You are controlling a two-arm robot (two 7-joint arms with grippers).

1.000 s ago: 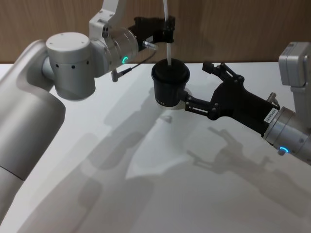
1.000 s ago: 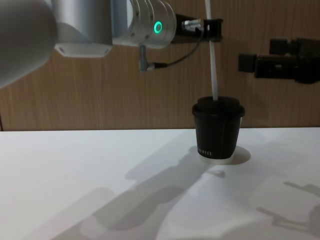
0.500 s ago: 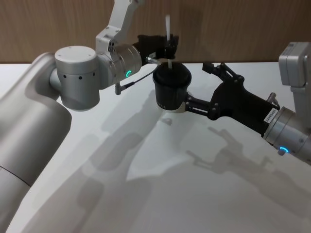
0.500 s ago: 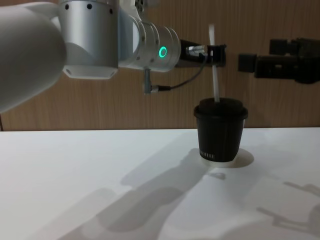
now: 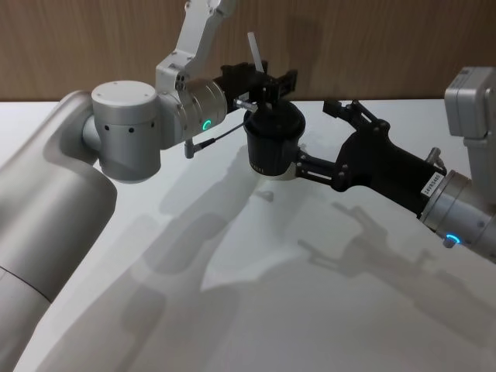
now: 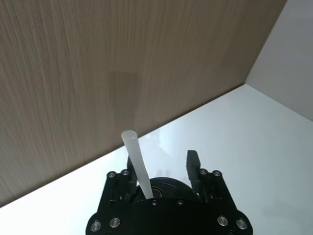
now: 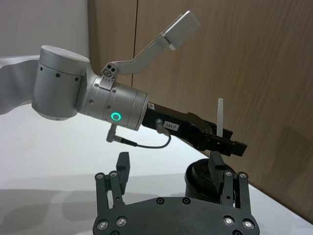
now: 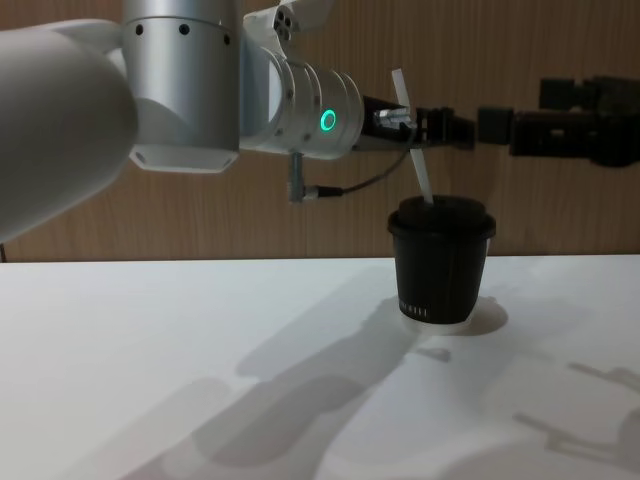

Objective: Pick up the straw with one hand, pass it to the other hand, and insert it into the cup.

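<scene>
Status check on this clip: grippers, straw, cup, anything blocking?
Left gripper open above the cup. Straw in the lid, leaning. Right gripper open beside the cup, idle. Nothing in the way.

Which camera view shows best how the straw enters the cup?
The chest view: the straw leans from the left gripper into the cup lid, seen side-on. The head view shows its tip above the gripper; both wrist views show the upper part.

text: none legible | cup (image 8: 441,262): tiny white marks, unreadable | right arm sticker (image 5: 431,183): unreadable
</scene>
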